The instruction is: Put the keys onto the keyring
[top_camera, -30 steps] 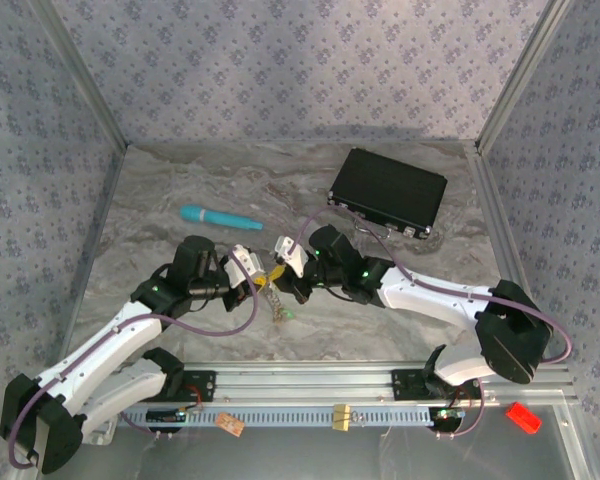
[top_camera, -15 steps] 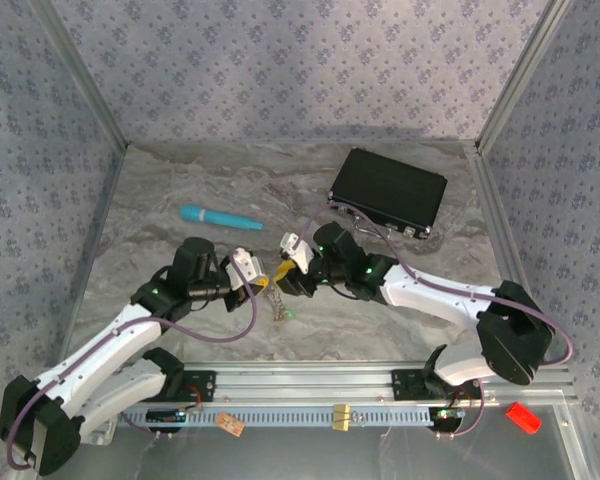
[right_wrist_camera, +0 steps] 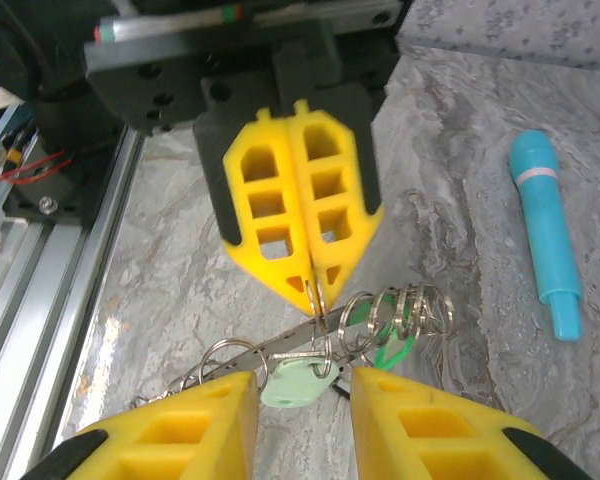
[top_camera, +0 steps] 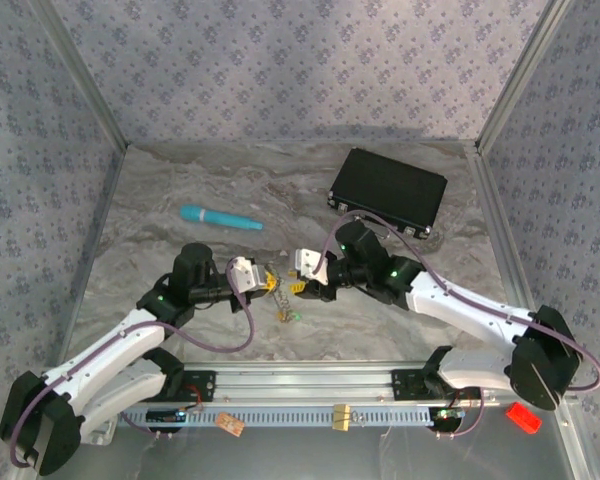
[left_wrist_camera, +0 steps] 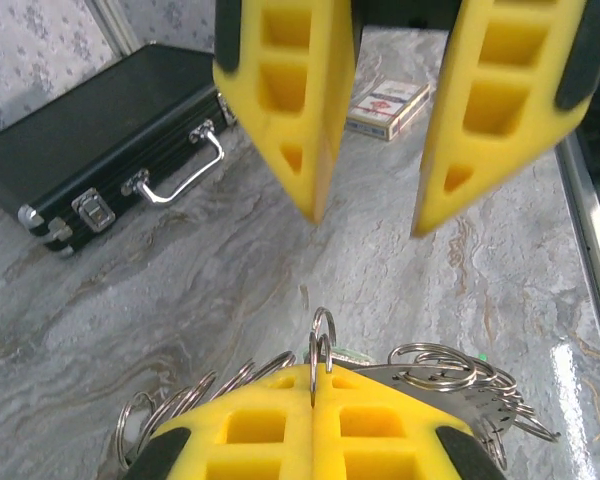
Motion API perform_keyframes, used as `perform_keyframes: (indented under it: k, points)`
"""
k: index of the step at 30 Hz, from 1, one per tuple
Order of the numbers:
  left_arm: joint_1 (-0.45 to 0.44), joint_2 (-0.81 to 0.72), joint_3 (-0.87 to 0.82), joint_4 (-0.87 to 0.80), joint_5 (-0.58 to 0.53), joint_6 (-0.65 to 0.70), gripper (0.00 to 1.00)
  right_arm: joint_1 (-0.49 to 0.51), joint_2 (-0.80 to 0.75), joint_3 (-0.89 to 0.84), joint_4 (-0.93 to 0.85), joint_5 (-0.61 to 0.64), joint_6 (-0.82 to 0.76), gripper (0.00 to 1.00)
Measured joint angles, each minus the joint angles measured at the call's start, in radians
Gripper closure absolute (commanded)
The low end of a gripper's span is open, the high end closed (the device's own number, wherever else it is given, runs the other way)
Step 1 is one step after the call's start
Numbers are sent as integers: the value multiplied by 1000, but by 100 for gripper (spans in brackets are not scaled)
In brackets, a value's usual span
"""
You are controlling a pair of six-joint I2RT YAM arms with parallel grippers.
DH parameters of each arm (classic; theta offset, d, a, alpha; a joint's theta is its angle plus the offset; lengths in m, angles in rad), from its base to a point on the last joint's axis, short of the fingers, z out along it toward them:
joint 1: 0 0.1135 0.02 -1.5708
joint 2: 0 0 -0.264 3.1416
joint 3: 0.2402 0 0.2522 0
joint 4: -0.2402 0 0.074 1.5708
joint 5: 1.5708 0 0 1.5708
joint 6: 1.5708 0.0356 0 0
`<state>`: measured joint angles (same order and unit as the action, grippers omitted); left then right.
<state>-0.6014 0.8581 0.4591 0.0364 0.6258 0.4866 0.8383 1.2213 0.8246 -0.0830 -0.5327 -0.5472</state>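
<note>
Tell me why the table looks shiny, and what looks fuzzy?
Left wrist view: glare whitens the table at lower right, and the left fingers up close look slightly soft. Right wrist view: the right fingers blur at the bottom, the teal stick is sharp. Top view: even light, faint shadows.

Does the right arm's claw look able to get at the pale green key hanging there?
Probably yes. The right claw is open, the pale green key hangs just at its gap, nothing in between; the left claw, shut on the keyring, holds it up.
</note>
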Motion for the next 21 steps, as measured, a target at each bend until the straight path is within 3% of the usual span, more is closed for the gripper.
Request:
perform_keyframes:
  k: [21]
  points:
    - [-17, 2, 0, 13, 36, 22, 100, 14, 92, 12, 55, -52, -37, 85]
